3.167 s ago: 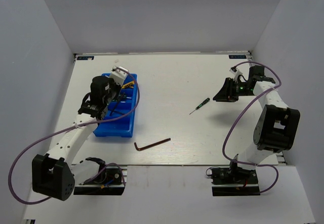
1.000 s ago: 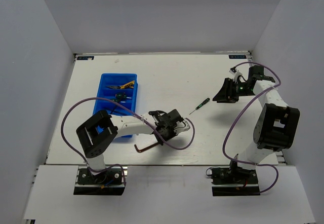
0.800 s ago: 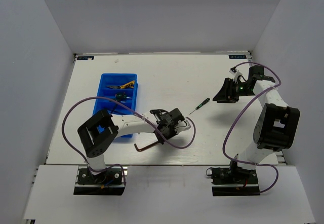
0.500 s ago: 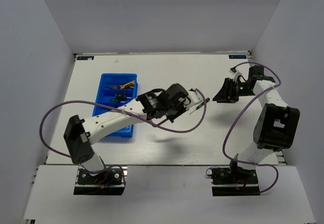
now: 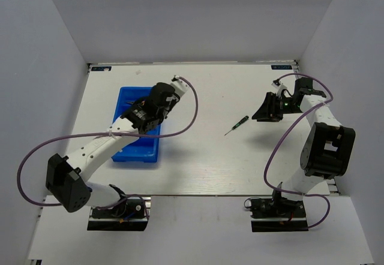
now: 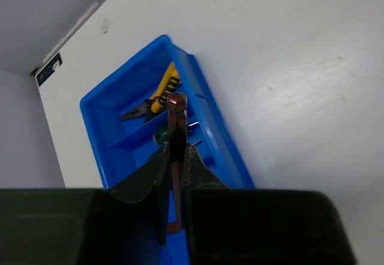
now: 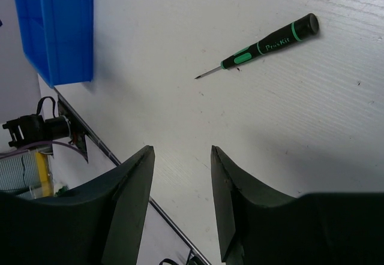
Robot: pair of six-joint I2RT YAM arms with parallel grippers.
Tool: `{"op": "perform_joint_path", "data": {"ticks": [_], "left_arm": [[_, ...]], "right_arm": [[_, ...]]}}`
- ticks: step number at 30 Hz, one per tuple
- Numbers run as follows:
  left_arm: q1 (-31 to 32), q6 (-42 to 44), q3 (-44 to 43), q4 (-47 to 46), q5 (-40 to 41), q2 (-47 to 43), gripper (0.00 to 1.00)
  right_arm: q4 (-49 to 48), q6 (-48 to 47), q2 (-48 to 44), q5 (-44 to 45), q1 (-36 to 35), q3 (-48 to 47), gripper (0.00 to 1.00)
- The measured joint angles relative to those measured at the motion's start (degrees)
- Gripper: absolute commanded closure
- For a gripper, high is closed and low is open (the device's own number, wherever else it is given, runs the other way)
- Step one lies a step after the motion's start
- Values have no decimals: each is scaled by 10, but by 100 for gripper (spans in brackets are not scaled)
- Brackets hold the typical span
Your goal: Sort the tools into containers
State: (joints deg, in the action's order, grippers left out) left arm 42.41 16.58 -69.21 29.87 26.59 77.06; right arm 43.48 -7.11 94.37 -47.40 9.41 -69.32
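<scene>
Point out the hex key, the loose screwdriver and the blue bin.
hex key (image 6: pixel 174 127): left wrist view, on its straight shaft.
loose screwdriver (image 7: pixel 258 48): right wrist view, on the handle.
blue bin (image 5: pixel 141 157): top external view, on its near wall.

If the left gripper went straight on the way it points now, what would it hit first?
Probably the blue bin: the left gripper, its jaws shut on a hex key, aims into it, the key's tip over the divider beside the yellow pliers. Height above the bin is unclear.
</scene>
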Motion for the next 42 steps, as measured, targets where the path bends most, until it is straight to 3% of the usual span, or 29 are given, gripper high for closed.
{"op": "perform_joint_path", "data": {"ticks": [5, 10, 29, 31, 32, 36, 39, 42], "left_arm": [[-83, 8, 47, -78, -6, 20, 100], [-143, 37, 107, -138, -61, 47, 100], [-226, 107, 224, -294, -110, 46, 100], [-228, 105, 229, -299, -114, 45, 87], [-228, 104, 234, -301, -116, 43, 70], [-228, 99, 246, -298, -124, 28, 43], [-228, 93, 246, -297, -128, 17, 36], [-228, 89, 246, -296, -129, 6, 34]], "right_arm": [[0, 0, 0, -4, 0, 0, 51], [0, 0, 0, -8, 6, 0, 51], [2, -8, 0, -17, 11, -3, 51], [3, -9, 0, -19, 11, -3, 48], [3, -9, 0, -20, 11, -3, 46], [3, -9, 0, -22, 11, -3, 37], [3, -9, 0, -23, 11, -3, 35], [4, -10, 0, -23, 11, -4, 35]]}}
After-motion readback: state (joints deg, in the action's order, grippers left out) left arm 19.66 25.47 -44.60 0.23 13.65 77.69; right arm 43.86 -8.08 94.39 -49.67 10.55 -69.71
